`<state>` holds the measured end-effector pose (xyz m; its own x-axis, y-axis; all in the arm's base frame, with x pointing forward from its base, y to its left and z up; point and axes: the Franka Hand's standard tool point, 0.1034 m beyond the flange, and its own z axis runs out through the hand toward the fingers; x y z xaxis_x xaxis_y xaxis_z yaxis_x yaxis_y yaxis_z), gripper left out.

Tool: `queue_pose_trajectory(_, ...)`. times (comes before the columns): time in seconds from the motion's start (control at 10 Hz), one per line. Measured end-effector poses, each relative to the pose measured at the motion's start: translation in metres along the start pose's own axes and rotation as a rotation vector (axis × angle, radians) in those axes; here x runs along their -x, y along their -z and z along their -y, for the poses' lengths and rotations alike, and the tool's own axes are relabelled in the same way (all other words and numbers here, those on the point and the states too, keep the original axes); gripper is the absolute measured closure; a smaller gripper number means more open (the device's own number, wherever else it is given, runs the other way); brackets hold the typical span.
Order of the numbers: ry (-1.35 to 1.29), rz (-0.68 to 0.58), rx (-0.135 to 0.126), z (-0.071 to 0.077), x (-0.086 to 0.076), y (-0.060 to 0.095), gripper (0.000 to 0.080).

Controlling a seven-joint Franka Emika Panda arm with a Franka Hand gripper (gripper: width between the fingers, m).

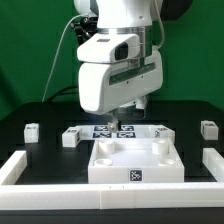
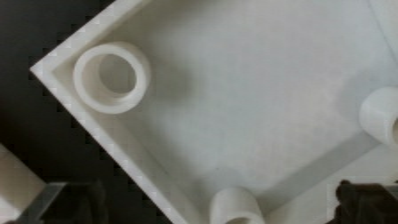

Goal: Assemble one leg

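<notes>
A black table [image 1: 50, 150] stood before a green backdrop [image 1: 30, 50]. At the exterior view's left lay one leg [image 1: 32, 130], with a second leg [image 1: 70, 138] beside the marker board [image 1: 112, 130]. The gripper [image 1: 130, 108] hung over the white tabletop [image 1: 135, 165], fingers apart and empty. A third leg [image 1: 208, 128] lay far right.

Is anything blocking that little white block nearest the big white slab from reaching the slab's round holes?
Nothing visible does. The leg lies beside the tabletop on the exterior view's left, only bare black table between them. The end effector, open, hangs over the tabletop's far edge, clear of that path.
</notes>
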<state>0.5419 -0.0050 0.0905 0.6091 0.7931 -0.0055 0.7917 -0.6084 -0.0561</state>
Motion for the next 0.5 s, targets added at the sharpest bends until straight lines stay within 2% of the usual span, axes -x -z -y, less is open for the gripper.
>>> queue_pose_trajectory(0.5,0.001,0.001,0.000,0.0001,0.0001,-0.0003,0.0150)
